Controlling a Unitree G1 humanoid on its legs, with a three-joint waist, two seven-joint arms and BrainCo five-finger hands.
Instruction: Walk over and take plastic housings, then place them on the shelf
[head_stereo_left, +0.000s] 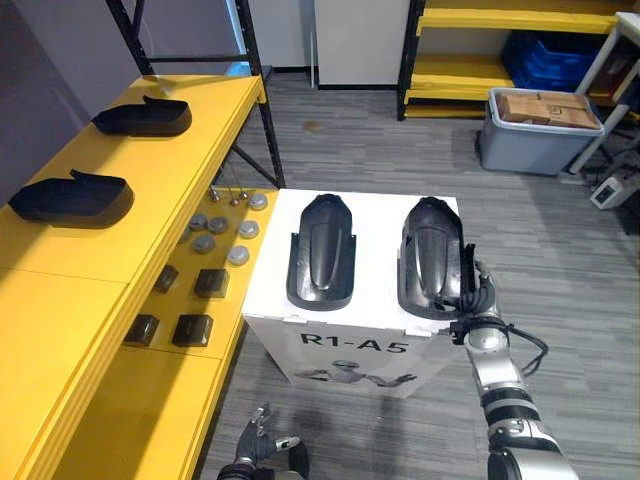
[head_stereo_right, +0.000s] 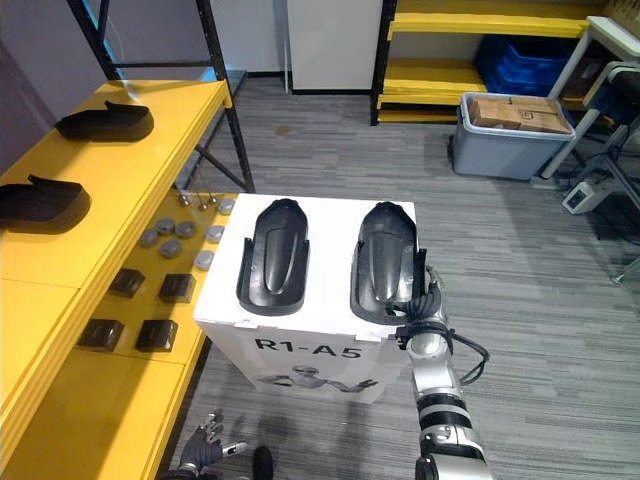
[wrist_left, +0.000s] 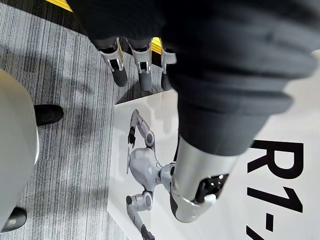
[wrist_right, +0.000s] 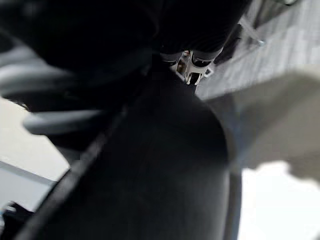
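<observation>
Two housings are set on the box, the right housing touched by the right hand, grip not to be told, the left hand hung slack; taking is judged begun, and a sure clasp is called for before the shelf.

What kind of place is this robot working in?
Probably a workshop or factory storeroom: long yellow shelving racks, black plastic housings laid out on a white box, and a grey storage bin nearby.
</observation>
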